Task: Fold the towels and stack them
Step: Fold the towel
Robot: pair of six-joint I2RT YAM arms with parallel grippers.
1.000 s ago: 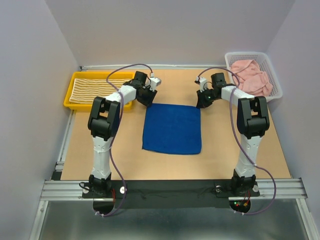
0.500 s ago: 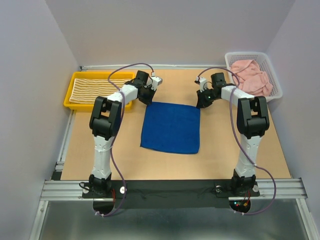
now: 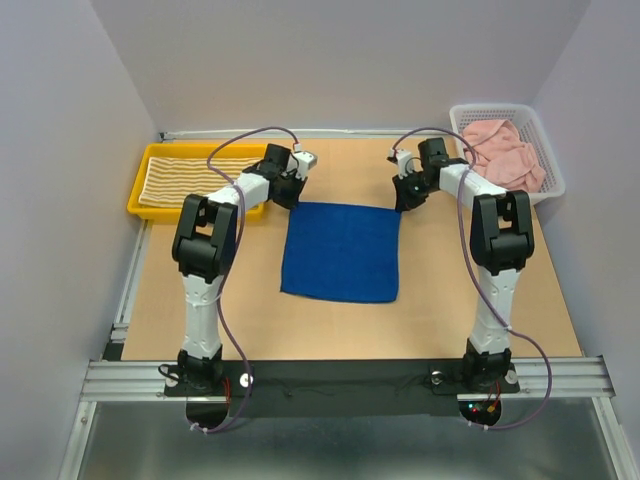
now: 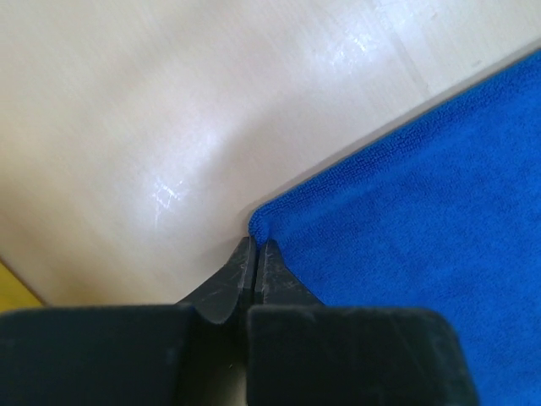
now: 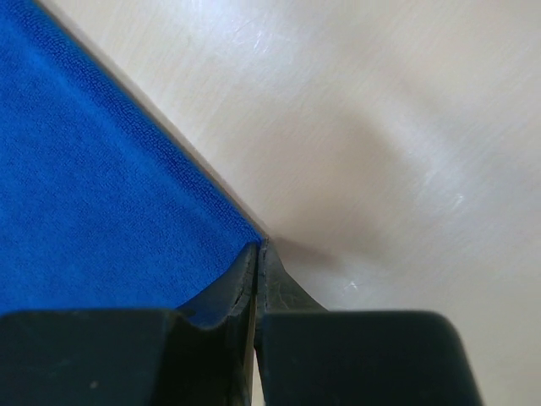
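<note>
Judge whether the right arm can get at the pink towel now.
Probably not yet: the pink towel lies uncovered in the open basket close by, but the right hand is shut on a corner of the blue towel.

The royal blue towel (image 3: 340, 252) lies spread flat and roughly square at the middle of the table, its edges slightly skewed. Its 11 o'clock corner is nipped, a little bunched, in the closed tips of the left gripper (image 4: 254, 249). Its 1 o'clock corner sits in the closed tips of the right gripper (image 5: 256, 249). The yellow-and-cream striped towel (image 3: 190, 180) lies flat in a yellow tray (image 3: 150, 211) at 10 o'clock. The pale pink towel (image 3: 500, 150) sits crumpled in a white basket (image 3: 548, 150) at 2 o'clock.
</note>
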